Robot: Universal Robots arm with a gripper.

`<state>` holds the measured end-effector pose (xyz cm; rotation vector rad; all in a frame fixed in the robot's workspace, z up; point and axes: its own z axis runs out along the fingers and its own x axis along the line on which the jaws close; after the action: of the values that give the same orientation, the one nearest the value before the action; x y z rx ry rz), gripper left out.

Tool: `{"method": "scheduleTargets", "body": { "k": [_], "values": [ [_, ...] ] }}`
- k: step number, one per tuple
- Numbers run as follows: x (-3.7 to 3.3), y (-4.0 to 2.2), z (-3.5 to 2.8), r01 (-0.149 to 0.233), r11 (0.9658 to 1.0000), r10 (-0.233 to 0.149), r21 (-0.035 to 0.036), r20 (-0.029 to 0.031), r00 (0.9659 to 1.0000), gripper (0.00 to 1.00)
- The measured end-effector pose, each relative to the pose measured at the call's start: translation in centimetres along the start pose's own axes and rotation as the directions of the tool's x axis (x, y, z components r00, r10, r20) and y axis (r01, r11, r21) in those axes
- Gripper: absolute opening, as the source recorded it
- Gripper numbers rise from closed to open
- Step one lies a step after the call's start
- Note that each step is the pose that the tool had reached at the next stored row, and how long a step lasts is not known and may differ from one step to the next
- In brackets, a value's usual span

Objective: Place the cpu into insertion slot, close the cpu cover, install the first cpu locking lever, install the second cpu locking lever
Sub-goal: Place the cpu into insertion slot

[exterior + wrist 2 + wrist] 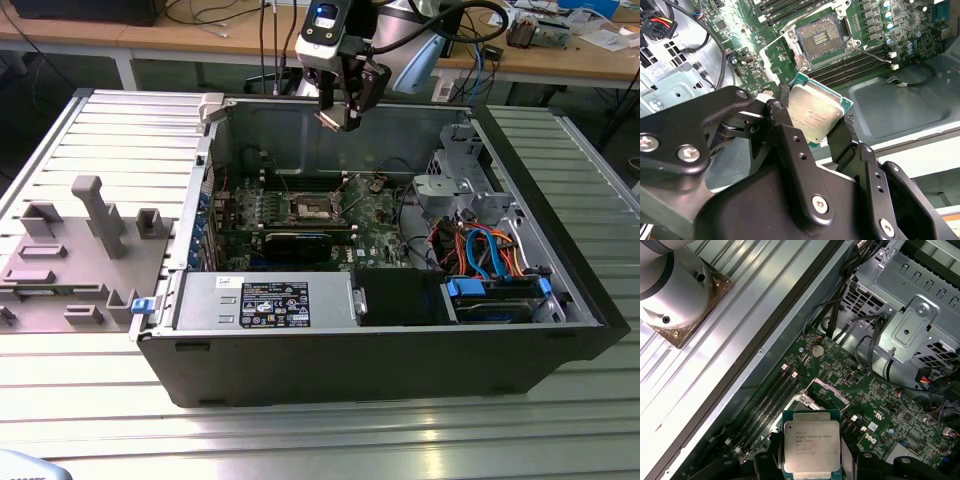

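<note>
The black two-fingered end effector is clamped on the small square cpu with the silver-grey metal top; its fingers press on opposite edges. It hangs above the open black computer case, which stands on the ribbed metal counter. The square dark insertion slot with the silver frame, on the green motherboard, lies uncovered (contact field visible), below the cpu and apart from it.
</note>
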<state>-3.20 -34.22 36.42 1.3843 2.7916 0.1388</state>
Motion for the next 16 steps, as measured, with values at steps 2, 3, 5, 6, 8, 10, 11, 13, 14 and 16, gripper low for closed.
{"method": "scheduleTargets", "body": {
  "k": [2,3,5,6,8,10,11,13,14,16],
  "values": [
    [0.00,0.00,0.00,-0.001,1.0000,0.001,0.0000,0.0000,1.0000,0.55],
    [0.00,0.00,0.00,-0.002,1.0000,0.002,0.0000,0.0001,1.0000,0.55],
    [0.00,0.00,0.00,-0.003,1.0000,0.003,0.0000,0.0003,1.0000,0.55],
    [0.00,0.00,0.00,-0.004,1.0000,0.004,0.0000,0.0003,1.0000,0.55],
    [0.00,0.00,0.00,-0.005,1.0000,0.005,0.0000,0.0004,1.0000,0.55],
    [0.00,0.00,0.00,-0.006,1.0000,0.006,-0.0001,0.0005,1.0000,0.55],
    [0.00,0.00,0.00,-0.006,1.0000,0.006,-0.0002,0.0005,1.0000,0.55],
    [0.00,0.00,0.00,-0.008,1.0000,0.008,-0.0001,0.0006,1.0000,0.55],
    [0.00,0.00,0.00,-0.008,1.0000,0.008,-0.0002,0.0008,1.0000,0.55],
    [0.00,0.00,0.00,-0.009,1.0000,0.009,-0.0002,0.0008,1.0000,0.55]
  ]
}}
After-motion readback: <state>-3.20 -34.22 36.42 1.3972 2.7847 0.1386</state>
